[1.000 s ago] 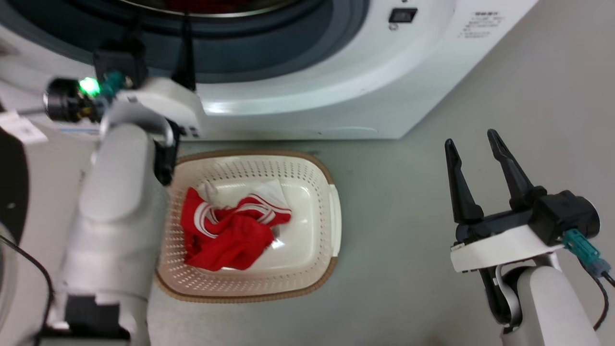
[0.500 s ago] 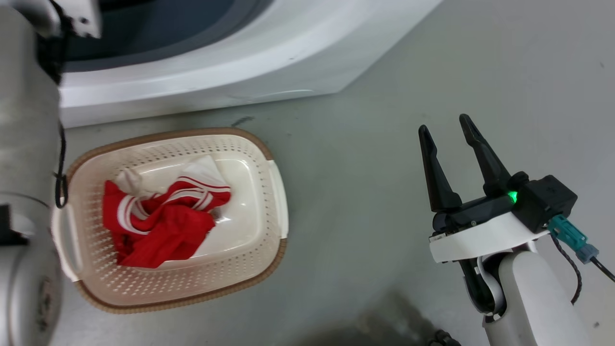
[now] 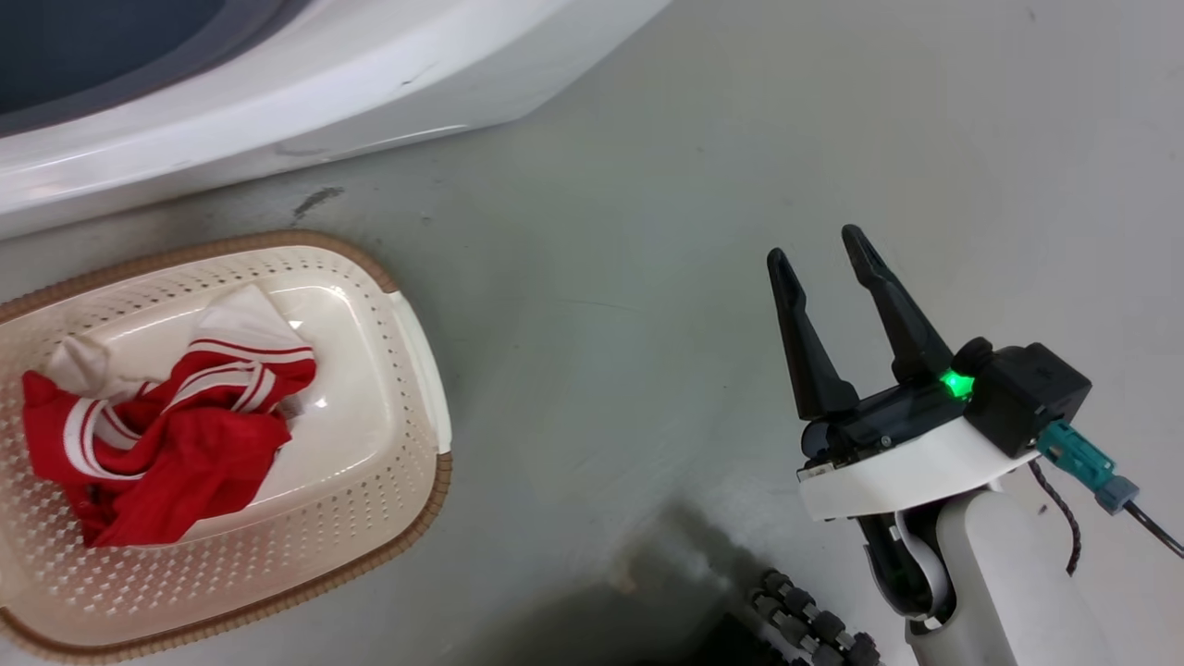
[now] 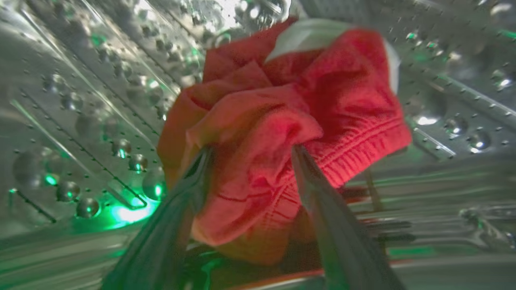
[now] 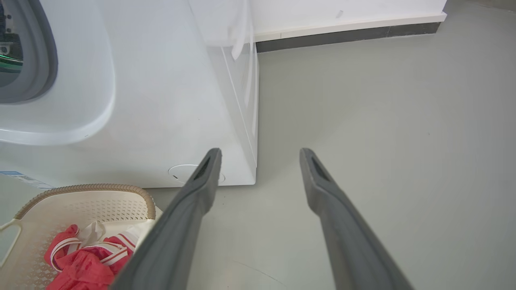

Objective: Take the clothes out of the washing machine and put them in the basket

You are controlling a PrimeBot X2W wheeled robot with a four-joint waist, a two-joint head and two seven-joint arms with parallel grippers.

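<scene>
Head view, grey floor [image 3: 647, 231], basket [image 3: 388, 499] at L

Head view further right; basket [image 3: 370, 518] at edge

The floor [image 3: 647, 259] is smooth, pale grey-green and unpatterned, with a soft sheen from even, diffuse light. A short dark scuff mark [image 3: 316, 200] sits on it towards the upper left of the head view, and a broad dark shadow [image 3: 592, 615] spreads along the lower edge. In the right wrist view, a white wall [image 5: 346, 9] meets the floor behind a dark grey skirting strip [image 5: 342, 39] under a white ledge.
</scene>
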